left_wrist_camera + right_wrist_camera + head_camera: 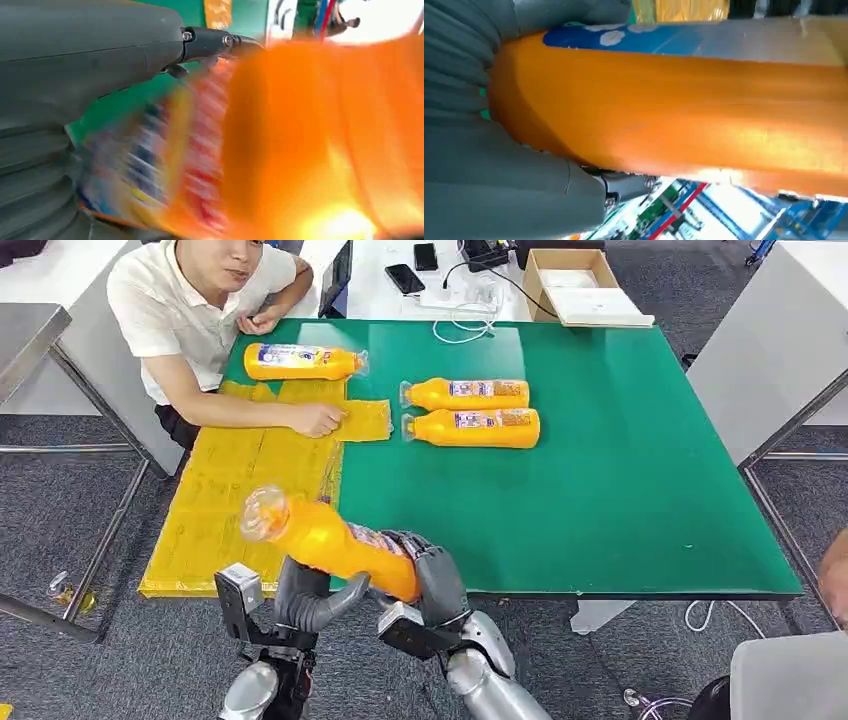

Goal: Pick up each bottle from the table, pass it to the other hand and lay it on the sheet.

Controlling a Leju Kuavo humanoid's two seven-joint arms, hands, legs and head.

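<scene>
Head view, left to right. A person (200,310) in a white shirt leans in at the far left corner of the green surface (620,460), one hand (318,418) pressed flat on the yellow sheet (215,500). The sheet covers the left strip of the surface, from the person's arm down to the near edge. One orange bottle on the sheet (300,361) lies on its side at the sheet's far end, cap pointing right.

Low at the near edge, the left hand (305,602) reaches up under the held bottle (330,537), its thumb against the underside of the body. The left wrist view shows the label and orange body blurred and close against the palm; whether the left fingers have closed round it cannot be told. The held bottle is tilted above the sheet's near right corner, clear cap up and to the left, base down and to the right.

The right hand (435,580) grips the base end, dark fingers (425,552) wrapped over the body; the right wrist view shows the bottle lying across the palm.

Further right, near mid-surface, two bottles (470,411) lie side by side on the bare green, caps to the left, just beside the sheet. Beyond the far edge stand a cardboard box (575,285) and two phones (412,268).
</scene>
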